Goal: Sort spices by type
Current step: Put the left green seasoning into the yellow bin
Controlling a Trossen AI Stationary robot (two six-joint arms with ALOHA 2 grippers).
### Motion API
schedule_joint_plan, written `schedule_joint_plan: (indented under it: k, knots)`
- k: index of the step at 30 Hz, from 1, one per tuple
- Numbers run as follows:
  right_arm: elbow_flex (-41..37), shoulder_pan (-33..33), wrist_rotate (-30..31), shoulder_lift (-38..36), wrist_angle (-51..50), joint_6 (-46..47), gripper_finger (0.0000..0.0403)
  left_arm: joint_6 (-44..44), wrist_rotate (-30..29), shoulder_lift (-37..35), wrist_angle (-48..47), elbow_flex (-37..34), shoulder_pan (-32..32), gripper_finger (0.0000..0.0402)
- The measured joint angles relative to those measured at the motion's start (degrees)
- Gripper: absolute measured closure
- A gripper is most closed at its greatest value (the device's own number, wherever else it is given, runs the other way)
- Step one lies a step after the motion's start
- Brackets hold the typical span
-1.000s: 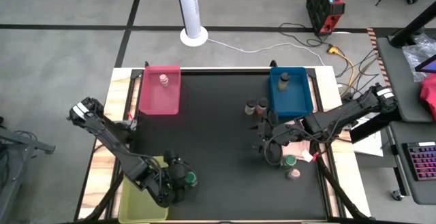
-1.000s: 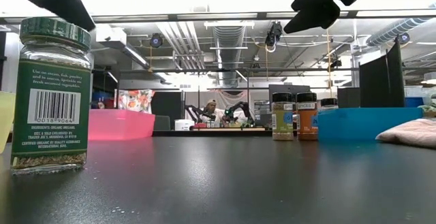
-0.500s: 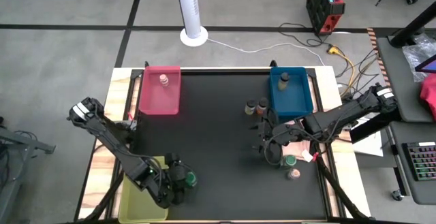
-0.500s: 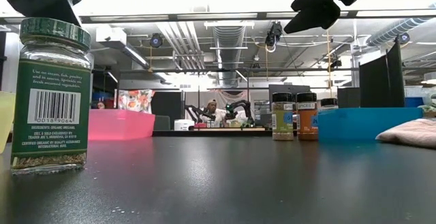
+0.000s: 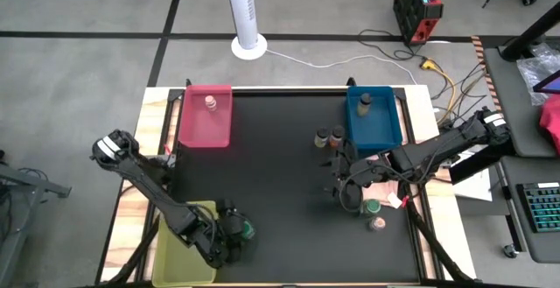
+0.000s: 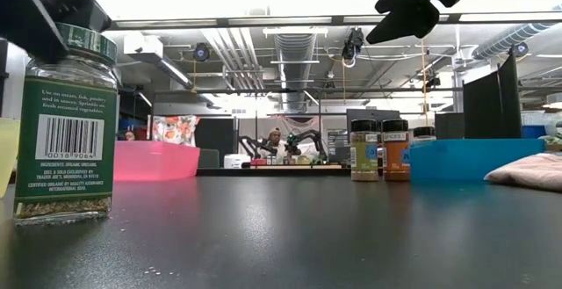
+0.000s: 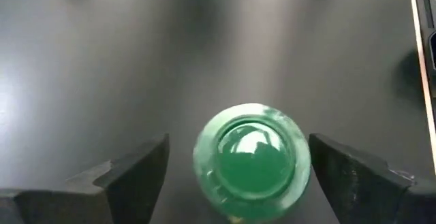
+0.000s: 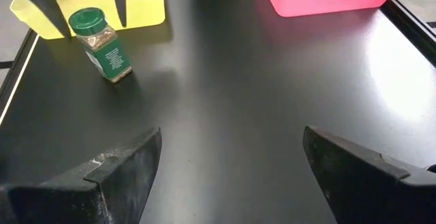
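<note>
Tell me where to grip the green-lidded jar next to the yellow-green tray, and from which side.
Grip the green-lidded jar from above, fingers on opposite sides of its square body just under the lid. It stands upright beside the yellow-green tray, and the left gripper already hangs open, straddling it. The right gripper waits open mid-table.

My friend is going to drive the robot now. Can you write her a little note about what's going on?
Left gripper: open, fingers either side of the green-lid jar, which stands on the table beside the yellow-green tray. Not gripped yet.
Right gripper: open, holding nothing, hovering near the blue tray.
Done: one jar in the pink tray, one in the blue tray.
Left: the green-lid jar, two jars standing beside the blue tray, and two more near the right arm.
</note>
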Motion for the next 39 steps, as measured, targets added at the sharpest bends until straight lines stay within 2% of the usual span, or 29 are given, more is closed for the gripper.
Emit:
schedule_joint_plan:
  k: [4,7,13,22,30,35,39]
  knots:
    - [0.00,0.00,0.00,0.00,0.02,0.04,0.0058,1.27,-0.01,2.06,1.08,0.77,0.01,0.0083]
    - [0.00,-0.01,0.00,0.00,0.21,0.25,0.0063,1.82,0.03,2.60,0.78,1.16,0.00,0.0110]
    - [0.00,0.00,0.00,0.00,0.42,0.46,0.0071,1.83,-0.24,2.11,0.90,1.22,0.01,0.0216]
    - [0.00,-0.01,0.00,0.00,0.41,0.46,0.0064,1.89,0.20,1.99,-0.31,2.14,0.02,0.0218]
    - [0.00,-0.02,0.00,0.00,0.39,0.60,0.0070,2.10,-3.54,1.81,-11.39,13.25,-0.15,0.0218]
    - [0.00,-0.02,0.00,0.00,0.41,0.66,0.0077,-5.56,-7.33,1.77,-23.49,23.64,-0.61,0.0218]
    - [0.00,-0.02,0.00,0.00,0.42,0.96,0.0079,-17.84,-10.67,1.77,-37.29,30.09,-3.23,0.0218]
